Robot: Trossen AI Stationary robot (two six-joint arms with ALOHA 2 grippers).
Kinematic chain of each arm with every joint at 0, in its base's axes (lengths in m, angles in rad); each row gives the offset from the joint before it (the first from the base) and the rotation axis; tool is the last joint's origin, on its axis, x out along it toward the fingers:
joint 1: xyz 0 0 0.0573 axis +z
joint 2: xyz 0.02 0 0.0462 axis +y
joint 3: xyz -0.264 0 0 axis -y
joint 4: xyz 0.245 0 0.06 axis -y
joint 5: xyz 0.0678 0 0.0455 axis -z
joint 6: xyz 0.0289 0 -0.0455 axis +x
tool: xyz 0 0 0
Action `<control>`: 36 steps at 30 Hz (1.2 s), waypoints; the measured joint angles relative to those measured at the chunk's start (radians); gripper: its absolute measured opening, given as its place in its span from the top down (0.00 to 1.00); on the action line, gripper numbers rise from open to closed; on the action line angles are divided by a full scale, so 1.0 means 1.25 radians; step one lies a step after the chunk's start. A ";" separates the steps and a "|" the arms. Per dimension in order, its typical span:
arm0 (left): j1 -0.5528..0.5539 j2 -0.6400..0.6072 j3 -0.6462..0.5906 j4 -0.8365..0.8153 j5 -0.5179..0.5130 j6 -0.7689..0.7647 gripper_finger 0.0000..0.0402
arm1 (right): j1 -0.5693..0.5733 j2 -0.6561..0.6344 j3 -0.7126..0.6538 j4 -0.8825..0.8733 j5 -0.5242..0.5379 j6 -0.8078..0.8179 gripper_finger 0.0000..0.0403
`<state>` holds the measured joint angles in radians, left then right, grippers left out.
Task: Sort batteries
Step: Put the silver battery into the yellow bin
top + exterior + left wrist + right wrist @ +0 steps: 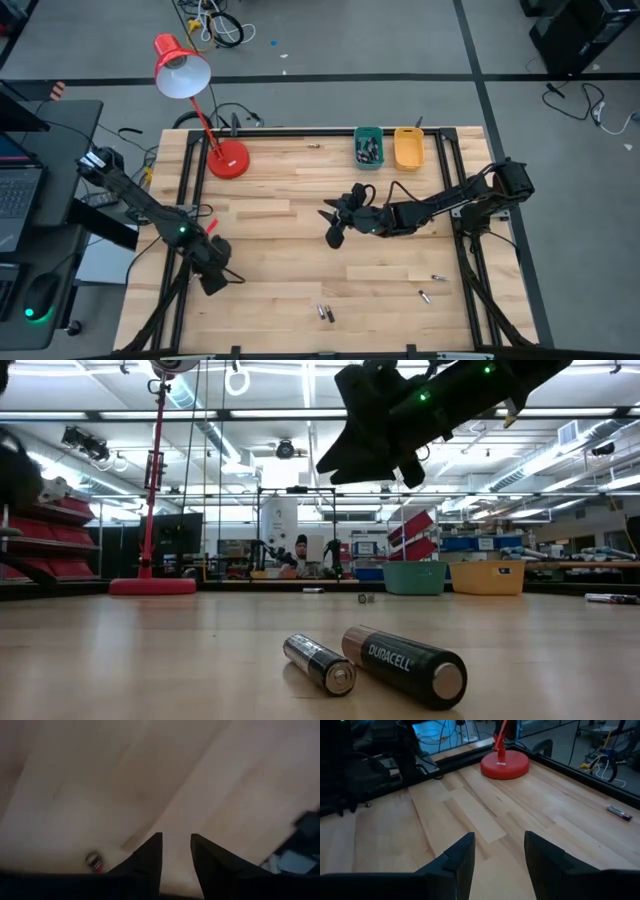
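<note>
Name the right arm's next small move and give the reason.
Probably swing the right gripper toward the front edge and lower it over the two batteries. It hangs above mid-table with open, empty fingers, and those cells lie loose, outside the teal bin.

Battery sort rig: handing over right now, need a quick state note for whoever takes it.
Left gripper: low over the near-left of the table, fingers parted with bare wood between them, holding nothing.
Right gripper: raised over mid-table, fingers apart, nothing between them.
Batteries: two lie side by side at the near edge, two more near the right side, one far back by the red lamp.
Done: the teal bin already holds several cells; nothing shows in the yellow bin.
Left: pick up and bin the five loose cells.
</note>
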<state>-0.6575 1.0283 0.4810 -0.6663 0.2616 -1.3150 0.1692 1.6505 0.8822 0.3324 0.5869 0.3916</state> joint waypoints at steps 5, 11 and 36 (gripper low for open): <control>0.024 0.004 0.077 -0.064 -0.138 0.039 0.71 | 0.000 0.000 0.000 0.043 0.000 -0.022 0.61; 0.035 0.038 0.104 -0.259 -0.099 -0.010 0.72 | 0.003 0.000 0.000 0.048 -0.001 -0.023 0.61; -0.118 0.257 0.070 -0.138 -0.006 -0.044 0.71 | 0.022 0.000 0.000 0.041 -0.003 -0.043 0.61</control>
<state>-0.8046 1.3490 0.5691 -0.8385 0.2539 -1.3701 0.1963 1.6505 0.8818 0.3837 0.5831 0.3374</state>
